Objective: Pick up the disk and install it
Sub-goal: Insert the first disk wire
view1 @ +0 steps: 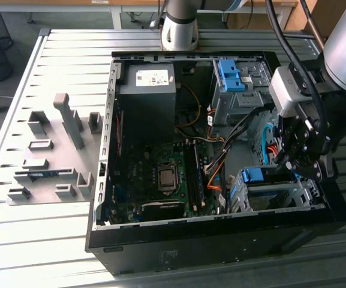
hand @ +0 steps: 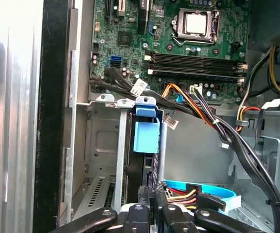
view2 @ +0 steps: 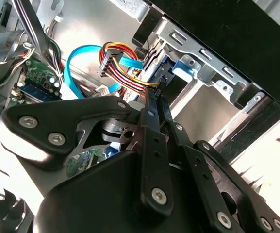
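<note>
1. Gripper fingers are being held pressed close together over the drive cage at the case's front corner, on the exterior view's right; whether anything thin is being pinched cannot be told.
2. The disk is sitting edge-on in the cage slot, its blue tab sticking out.
3. It is judged rigid, fairly heavy and shock-sensitive; the blue frame is being taken as the safest hold.
4. Room is being narrowed by cage walls, the case rim and cables hanging just beside the slot.
</note>
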Robot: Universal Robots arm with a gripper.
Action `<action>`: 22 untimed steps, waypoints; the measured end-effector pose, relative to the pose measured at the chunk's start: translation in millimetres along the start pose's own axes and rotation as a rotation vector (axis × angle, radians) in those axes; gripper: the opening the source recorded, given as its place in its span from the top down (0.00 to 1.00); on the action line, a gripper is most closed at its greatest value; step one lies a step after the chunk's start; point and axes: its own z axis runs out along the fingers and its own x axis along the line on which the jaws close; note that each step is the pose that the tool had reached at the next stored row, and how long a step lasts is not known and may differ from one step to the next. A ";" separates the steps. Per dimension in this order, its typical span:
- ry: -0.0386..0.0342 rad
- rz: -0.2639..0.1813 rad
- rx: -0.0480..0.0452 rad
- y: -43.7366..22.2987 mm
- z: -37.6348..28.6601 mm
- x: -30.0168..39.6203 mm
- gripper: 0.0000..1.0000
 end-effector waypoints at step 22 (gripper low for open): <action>0.0017 0.047 0.0035 0.5 2.2 0.1 0.84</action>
